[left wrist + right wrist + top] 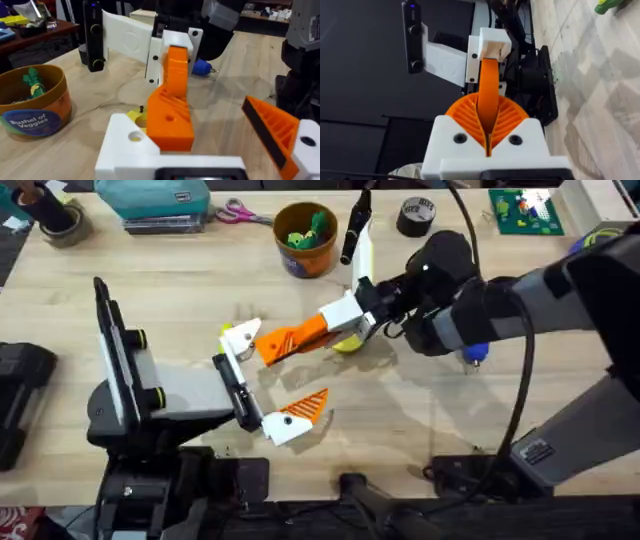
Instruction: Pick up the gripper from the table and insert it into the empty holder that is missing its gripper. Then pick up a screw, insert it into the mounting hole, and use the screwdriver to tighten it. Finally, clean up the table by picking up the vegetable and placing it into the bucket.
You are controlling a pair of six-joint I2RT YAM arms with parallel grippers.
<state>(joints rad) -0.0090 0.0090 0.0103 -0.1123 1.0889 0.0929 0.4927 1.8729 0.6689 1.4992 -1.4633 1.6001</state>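
Step in hand, as I judge it: insertion. The right gripper (335, 327), white bases with orange ribbed pads, is closed flat on the small orange wedge-shaped plastic fingertip (288, 340); in the right wrist view the wedge (488, 95) stands pinched edge-on between the two pads, no gap either side.

The wedge's far end meets the bare white angular plastic finger base (240, 337) of the left arm's jaw. From the left wrist view the wedge (172, 105) sits against that base (132, 145), overlapping it. Whether it is fully seated cannot be told.

Left gripper (268, 385): wide open, holding nothing between its fingers. One finger carries its orange tip (305, 408); the other is the bare base receiving the part.

Next move, probably: press the wedge home along the base until the holes line up, then let go. Misalignment could jam it.

Beyond the right gripper, the round orange-brown paper pot labelled "Bushel of Veggies" (305, 238) stands well apart, green and yellow toy pieces inside. The blue stubby screwdriver (473, 355) lies under the right arm, just behind its wrist. A small yellow object (348, 345) lies directly under the right gripper; what it is I cannot tell.
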